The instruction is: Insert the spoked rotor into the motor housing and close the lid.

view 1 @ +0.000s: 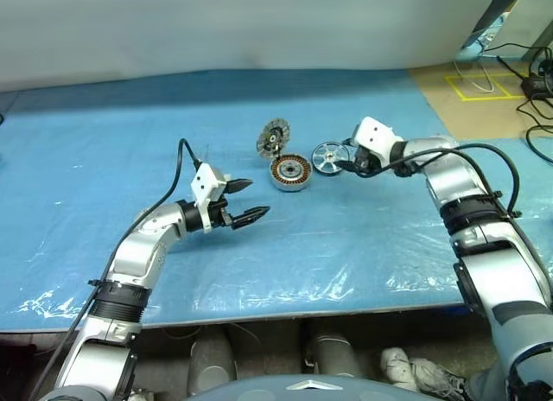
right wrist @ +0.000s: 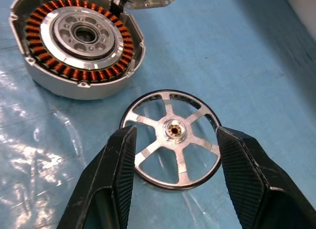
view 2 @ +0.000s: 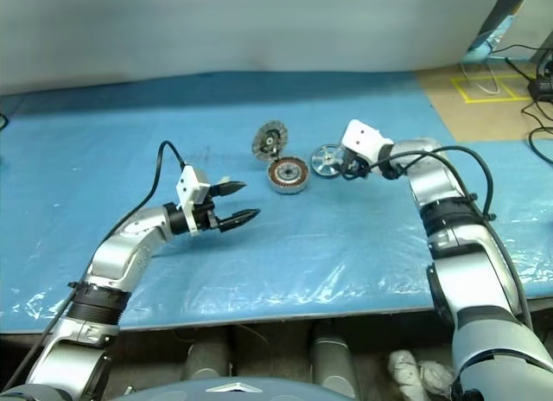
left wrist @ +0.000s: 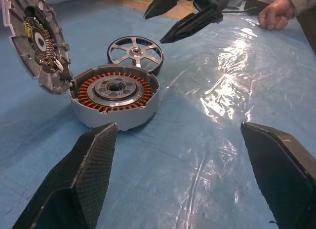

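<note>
Right wrist view has the right gripper [right wrist: 173, 155] spread open right over the spoked rotor [right wrist: 172, 138], which sits tilted on the blue worktop [right wrist: 256, 56] just beside the motor housing [right wrist: 79, 44], hinged lid [view 1: 274, 137] up, left gripper [view 1: 244, 200] open farther off.

One spoked rotor [right wrist: 171, 139], one motor housing [right wrist: 79, 46], one lid [left wrist: 34, 39], two claws.
</note>
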Robot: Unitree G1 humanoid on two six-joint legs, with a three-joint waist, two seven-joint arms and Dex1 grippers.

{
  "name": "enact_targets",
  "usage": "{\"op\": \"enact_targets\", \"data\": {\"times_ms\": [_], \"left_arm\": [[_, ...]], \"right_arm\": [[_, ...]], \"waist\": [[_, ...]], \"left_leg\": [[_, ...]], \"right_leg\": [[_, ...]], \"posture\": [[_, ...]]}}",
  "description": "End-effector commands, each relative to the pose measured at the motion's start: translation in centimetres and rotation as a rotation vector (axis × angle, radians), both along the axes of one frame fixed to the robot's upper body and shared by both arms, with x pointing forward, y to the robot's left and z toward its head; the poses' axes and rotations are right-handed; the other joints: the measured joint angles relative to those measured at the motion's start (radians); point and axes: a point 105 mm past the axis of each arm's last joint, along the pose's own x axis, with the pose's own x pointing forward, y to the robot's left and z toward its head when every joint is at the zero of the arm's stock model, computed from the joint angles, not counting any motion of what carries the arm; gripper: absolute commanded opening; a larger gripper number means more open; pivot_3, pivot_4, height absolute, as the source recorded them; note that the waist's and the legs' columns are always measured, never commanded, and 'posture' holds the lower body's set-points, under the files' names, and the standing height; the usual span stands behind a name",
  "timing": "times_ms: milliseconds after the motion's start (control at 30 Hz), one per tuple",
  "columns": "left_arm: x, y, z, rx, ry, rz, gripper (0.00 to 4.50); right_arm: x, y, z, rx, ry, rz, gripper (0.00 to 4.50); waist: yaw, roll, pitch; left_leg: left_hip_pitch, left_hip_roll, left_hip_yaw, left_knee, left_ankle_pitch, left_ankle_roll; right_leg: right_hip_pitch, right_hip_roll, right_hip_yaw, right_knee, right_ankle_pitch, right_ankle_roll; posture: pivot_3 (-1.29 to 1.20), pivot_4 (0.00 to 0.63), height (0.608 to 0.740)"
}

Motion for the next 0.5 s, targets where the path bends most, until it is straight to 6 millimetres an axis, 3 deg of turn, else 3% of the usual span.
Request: {"op": "enact_targets", "data": {"times_ms": [33,500], "left_arm": [[0.0,-0.1,0.8,-0.003,-0.043,-0.016,4.15],[-0.7,-0.8,1.6,-0.013,-0.048,-0.008,4.15]], "right_arm": [[1.0,0.2,0.6,-0.033,-0.016,-0.016,2.67],[2.0,1.1,-1.7,-0.198,0.039,-0.019,2.67]], "waist": [[0.001,0.000,0.000],[0.002,0.000,0.000]], "left_leg": [[0.000,0.000,0.000,0.000,0.000,0.000],[-0.008,0.002,0.000,0.001,0.002,0.004]], "right_leg": [[0.000,0.000,0.000,0.000,0.000,0.000],[-0.006,0.000,-0.003,0.001,0.000,-0.001]], "posture": [[0.00,0.150,0.740],[0.00,0.150,0.740]]}}
